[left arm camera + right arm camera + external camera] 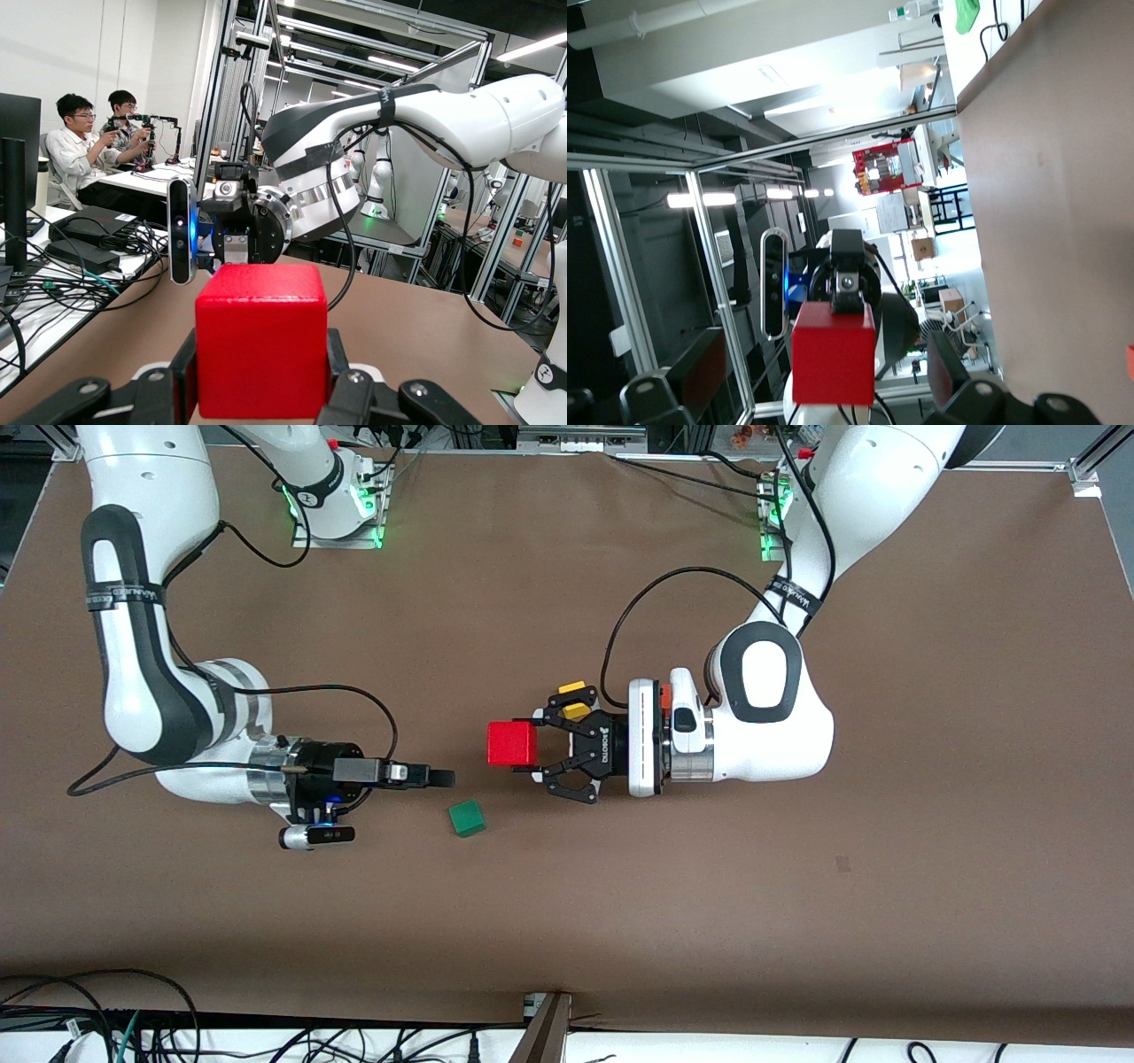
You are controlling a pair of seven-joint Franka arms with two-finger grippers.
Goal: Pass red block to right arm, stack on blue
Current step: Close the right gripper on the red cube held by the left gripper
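Observation:
The red block (511, 743) is held in the air over the middle of the table by my left gripper (532, 746), one linkage finger on each side. In the left wrist view the block (261, 345) fills the space between the jaws of the left gripper (261, 382). My right gripper (438, 779) lies level and points at the block, a short gap away. In the right wrist view its fingers stand wide apart (822, 370), with the block (833, 354) ahead of them. The blue cube is not in view.
A green cube (467, 817) lies on the brown table (797, 921), below and between the two grippers and nearer the front camera. One yellow cube lies beside the left gripper, partly hidden by it. Cables trail from both wrists.

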